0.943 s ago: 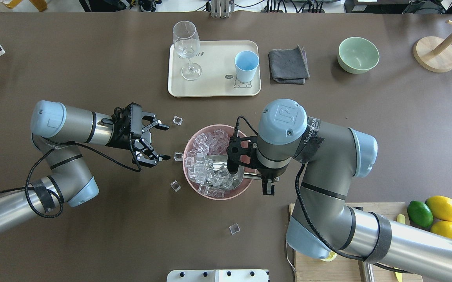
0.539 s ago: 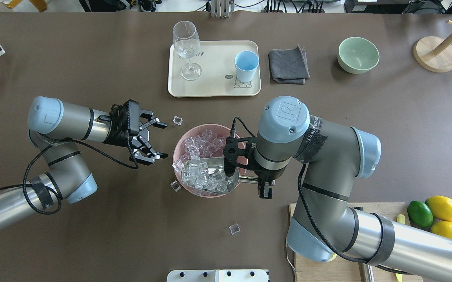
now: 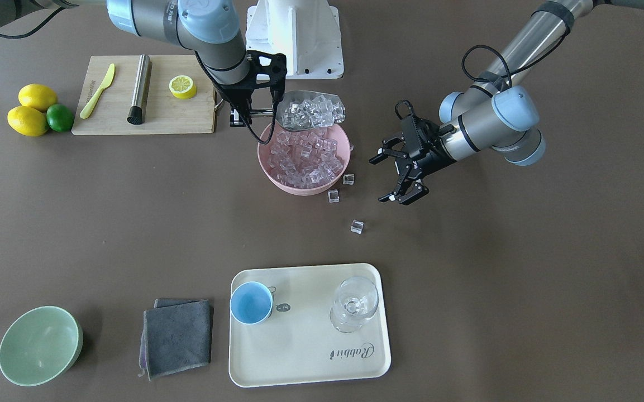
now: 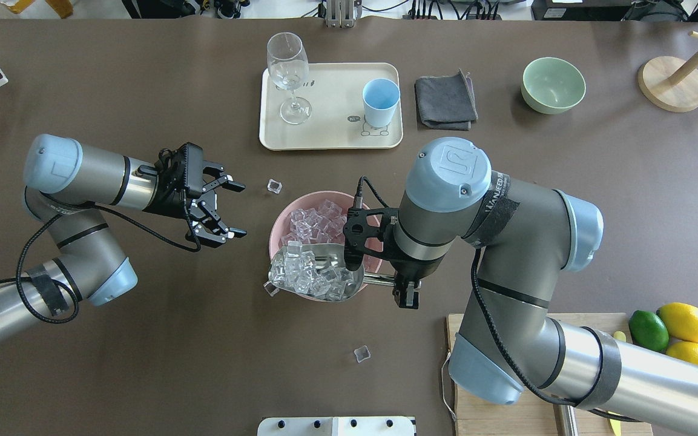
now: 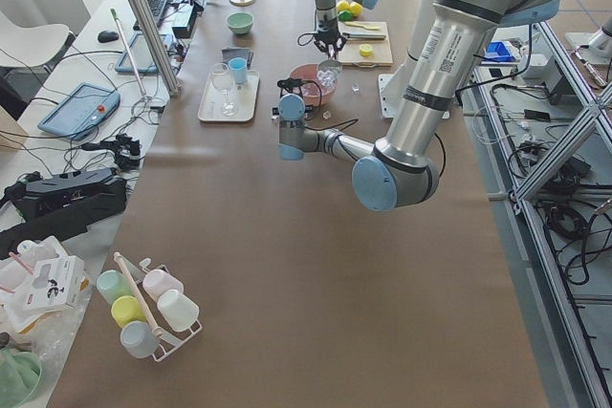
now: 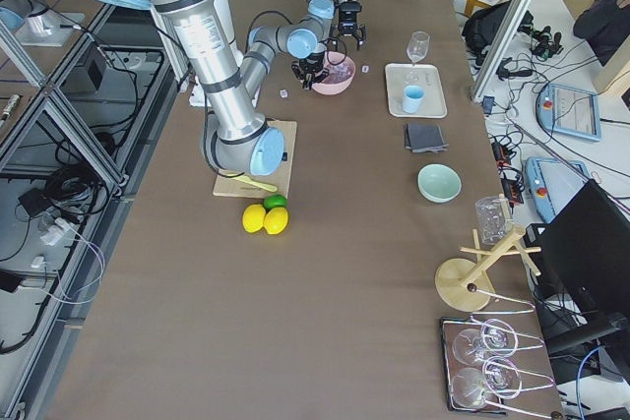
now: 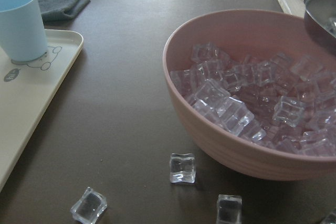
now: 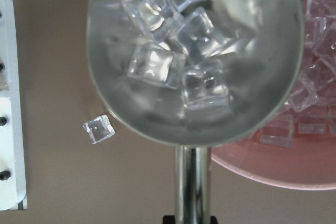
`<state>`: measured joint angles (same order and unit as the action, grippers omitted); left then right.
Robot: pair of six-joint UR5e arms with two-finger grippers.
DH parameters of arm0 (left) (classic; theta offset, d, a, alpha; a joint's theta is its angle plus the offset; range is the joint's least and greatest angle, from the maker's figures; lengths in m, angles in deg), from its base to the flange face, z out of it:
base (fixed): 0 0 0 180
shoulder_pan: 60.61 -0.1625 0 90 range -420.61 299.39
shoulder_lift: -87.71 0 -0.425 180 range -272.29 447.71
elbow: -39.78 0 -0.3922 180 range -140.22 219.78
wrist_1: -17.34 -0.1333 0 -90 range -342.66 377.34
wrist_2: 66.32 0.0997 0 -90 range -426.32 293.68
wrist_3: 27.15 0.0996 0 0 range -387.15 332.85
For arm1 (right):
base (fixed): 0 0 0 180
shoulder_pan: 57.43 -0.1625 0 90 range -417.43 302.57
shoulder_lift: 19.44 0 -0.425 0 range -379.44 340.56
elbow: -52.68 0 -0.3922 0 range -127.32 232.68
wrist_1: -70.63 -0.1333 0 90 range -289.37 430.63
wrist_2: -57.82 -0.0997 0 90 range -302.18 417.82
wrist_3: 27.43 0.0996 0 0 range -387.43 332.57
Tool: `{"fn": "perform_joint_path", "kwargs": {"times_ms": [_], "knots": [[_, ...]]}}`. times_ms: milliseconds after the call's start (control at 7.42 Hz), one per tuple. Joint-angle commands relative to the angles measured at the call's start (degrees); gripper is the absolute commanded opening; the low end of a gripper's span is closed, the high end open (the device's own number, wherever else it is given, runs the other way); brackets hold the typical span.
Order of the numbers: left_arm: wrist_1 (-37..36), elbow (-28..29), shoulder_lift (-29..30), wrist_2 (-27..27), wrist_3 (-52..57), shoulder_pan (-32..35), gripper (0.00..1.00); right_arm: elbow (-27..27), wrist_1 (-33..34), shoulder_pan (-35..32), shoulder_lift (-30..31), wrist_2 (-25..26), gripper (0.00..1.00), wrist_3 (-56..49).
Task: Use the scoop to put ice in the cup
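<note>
My right gripper (image 4: 404, 284) is shut on the handle of the steel scoop (image 4: 315, 272). The scoop is heaped with ice and held above the near-left rim of the pink bowl (image 4: 276, 224). The wrist view shows several cubes in the scoop's trough (image 8: 194, 51). More ice (image 4: 315, 221) fills the bowl. The light-blue cup (image 4: 380, 100) stands empty on the cream tray (image 4: 330, 136), beyond the bowl. My left gripper (image 4: 241, 209) is open and empty, left of the bowl.
Loose ice cubes lie on the table around the bowl (image 4: 274, 186) (image 4: 361, 353) (image 3: 333, 196). A wine glass (image 4: 288, 72) shares the tray. A grey cloth (image 4: 445, 100), a green bowl (image 4: 553, 85), a cutting board (image 3: 143, 95) and citrus fruit (image 4: 675, 333) lie to the right.
The scoop has risen out of the bowl loaded with ice and moved left. The bowl slid a little to the left. My left gripper drew back to the left, still open.
</note>
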<state>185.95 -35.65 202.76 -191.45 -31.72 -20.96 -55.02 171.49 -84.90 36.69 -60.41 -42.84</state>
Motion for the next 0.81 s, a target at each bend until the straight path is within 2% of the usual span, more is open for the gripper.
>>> {"fn": "perform_joint_path", "kwargs": {"times_ms": [0,135,404,673], "knots": [[-7.6,-6.5,-3.8,-2.6,0.1,2.6,0.98,-1.2,-0.1,-3.5,-0.1,-4.9,0.0,0.9],[-10.6,-8.8,-5.2,-3.3,0.1,3.1,0.98,-1.3,-0.1,-5.4,-0.1,-7.2,0.0,1.9],[-20.5,-17.7,-9.9,-3.3,0.1,3.3,0.98,-1.3,-0.2,-8.0,-0.1,-10.3,0.0,6.4],[-32.8,-25.9,-15.6,-3.3,0.1,4.3,0.98,-3.0,0.0,-11.3,0.2,-12.5,0.0,12.4]]}}
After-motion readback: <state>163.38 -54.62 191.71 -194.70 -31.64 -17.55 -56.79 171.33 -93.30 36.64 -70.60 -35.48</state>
